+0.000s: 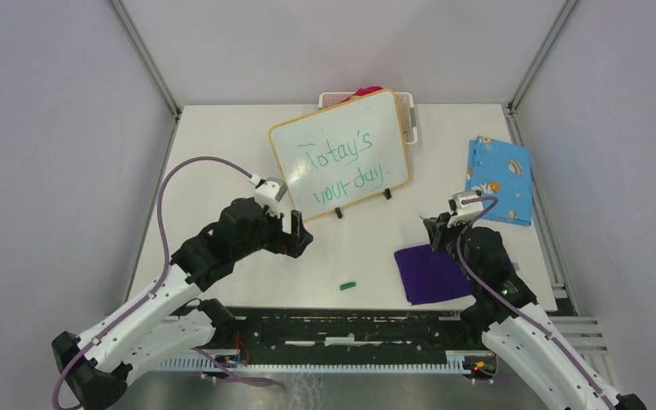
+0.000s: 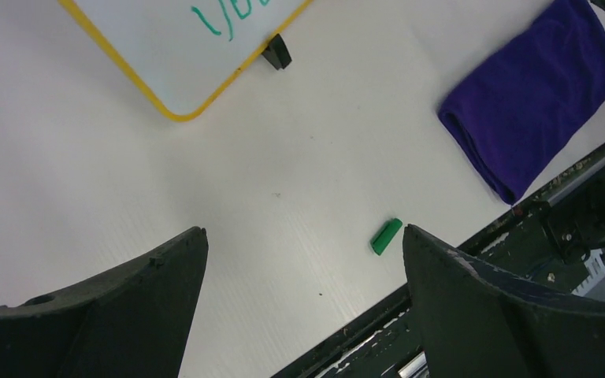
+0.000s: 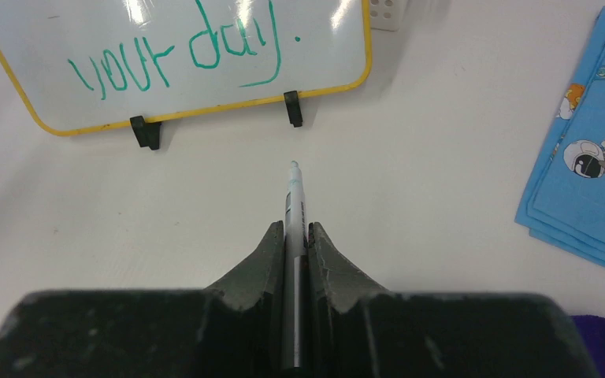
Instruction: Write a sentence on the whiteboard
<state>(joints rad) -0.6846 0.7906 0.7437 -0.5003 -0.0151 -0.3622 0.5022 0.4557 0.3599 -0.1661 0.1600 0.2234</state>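
The whiteboard [image 1: 289, 143] stands tilted on two black feet at the back middle of the table. The sentence [image 1: 335, 154] is in green on it, in two lines, "Totay's your day." In the right wrist view the lower line of the sentence [image 3: 181, 59] shows on the whiteboard [image 3: 31, 47]. My right gripper [image 1: 436, 229] [image 3: 295, 227] is shut on a white marker [image 3: 293, 197], tip bare and pointing at the board, a short way off it. My left gripper [image 1: 297, 235] [image 2: 305, 232] hangs open over the table just in front of the whiteboard's corner [image 2: 142, 55]. A green cap [image 1: 348, 285] [image 2: 386, 236] lies on the table by its right finger.
A folded purple cloth [image 1: 434, 273] [image 2: 532, 94] lies at the near right, under my right arm. A blue patterned cloth [image 1: 500, 179] [image 3: 591, 157] lies at the far right. A white basket [image 1: 410, 115] stands behind the board. A black rail [image 1: 350, 329] runs along the near edge.
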